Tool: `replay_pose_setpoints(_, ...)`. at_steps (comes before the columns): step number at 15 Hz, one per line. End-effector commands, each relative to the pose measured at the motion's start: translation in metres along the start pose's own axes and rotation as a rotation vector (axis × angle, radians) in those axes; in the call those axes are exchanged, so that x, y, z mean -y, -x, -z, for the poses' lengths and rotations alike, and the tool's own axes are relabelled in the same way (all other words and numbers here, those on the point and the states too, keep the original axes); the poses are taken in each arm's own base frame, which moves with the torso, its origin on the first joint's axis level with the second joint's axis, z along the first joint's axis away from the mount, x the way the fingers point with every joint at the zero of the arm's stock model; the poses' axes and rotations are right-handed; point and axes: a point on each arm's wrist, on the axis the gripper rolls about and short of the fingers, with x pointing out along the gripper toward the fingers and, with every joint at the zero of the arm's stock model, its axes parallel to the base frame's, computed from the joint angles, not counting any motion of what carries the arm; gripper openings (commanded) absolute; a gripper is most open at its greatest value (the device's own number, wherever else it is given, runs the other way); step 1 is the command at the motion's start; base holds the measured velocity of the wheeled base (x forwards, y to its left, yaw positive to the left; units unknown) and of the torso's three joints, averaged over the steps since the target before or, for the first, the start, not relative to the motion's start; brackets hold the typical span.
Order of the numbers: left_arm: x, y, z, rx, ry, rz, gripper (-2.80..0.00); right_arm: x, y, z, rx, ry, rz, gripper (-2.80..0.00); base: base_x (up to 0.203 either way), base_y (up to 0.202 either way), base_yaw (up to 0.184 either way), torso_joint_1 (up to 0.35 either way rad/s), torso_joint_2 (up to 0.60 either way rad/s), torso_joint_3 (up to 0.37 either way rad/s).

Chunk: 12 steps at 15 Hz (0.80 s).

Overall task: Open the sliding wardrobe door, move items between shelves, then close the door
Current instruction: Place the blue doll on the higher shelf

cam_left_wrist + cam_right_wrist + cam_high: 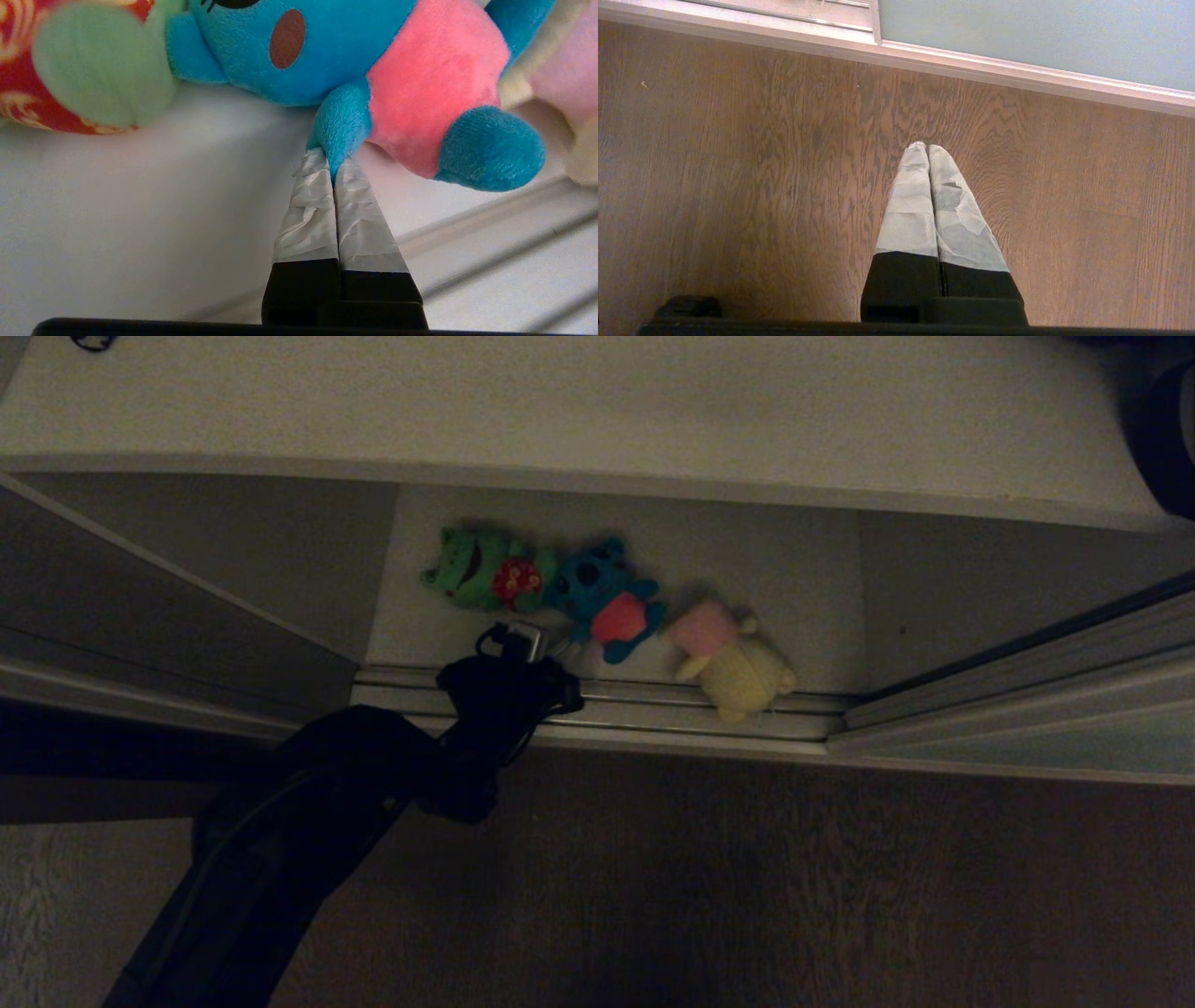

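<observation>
The left pincer is pinching a limb of the blue plush toy, which lies on the bottom shelf between the green toy and the cream-yellow toy. The right pincer, pressed together, hangs over the wooden floor.

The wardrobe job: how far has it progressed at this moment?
Done: the sliding wardrobe door stands open, exposing the bottom shelf. In hand: the left end effector is shut on an arm of the blue toy, which lies between the green toy and the cream-yellow toy. Left: moving the toys to another shelf and closing the door. The right end effector is shut, above the wooden floor.
</observation>
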Motion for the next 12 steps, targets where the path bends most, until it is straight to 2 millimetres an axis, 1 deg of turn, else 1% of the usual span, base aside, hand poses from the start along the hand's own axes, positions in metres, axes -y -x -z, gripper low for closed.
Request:
replay_pose_setpoints(1,0.000,0.010,-0.017,-0.021,0.008,0.007,-2.80,0.000,0.000,0.000,0.002,0.000,-0.001,-2.80,0.000,0.000,0.000,0.000,0.00,0.000)
replay_pose_setpoints(3,-0.001,0.024,-0.042,-0.039,0.029,0.021,-2.80,0.000,0.000,0.000,0.001,0.000,0.000,-2.80,0.000,0.000,0.000,0.000,0.00,0.000)
replay_pose_setpoints(6,-0.006,0.028,-0.086,0.033,0.048,0.005,-2.80,0.000,0.000,0.000,0.000,0.000,-0.001,-2.80,0.000,0.000,0.000,0.000,0.00,0.000)
replay_pose_setpoints(9,-0.005,0.032,-0.101,0.027,0.055,-0.027,-2.80,0.000,0.000,0.000,0.001,0.000,-0.001,-2.80,0.000,0.000,0.000,0.000,0.00,0.000)
replay_pose_setpoints(11,0.000,0.046,-0.112,-0.016,0.067,-0.021,-2.80,0.000,0.000,0.000,-0.001,0.000,-0.001,-2.80,0.000,0.000,0.000,0.000,0.00,0.000)
replay_pose_setpoints(12,0.004,0.053,-0.113,-0.042,0.075,-0.014,-2.80,0.000,0.000,0.000,0.001,0.000,-0.001,-2.80,0.000,0.000,0.000,0.000,0.00,0.000)
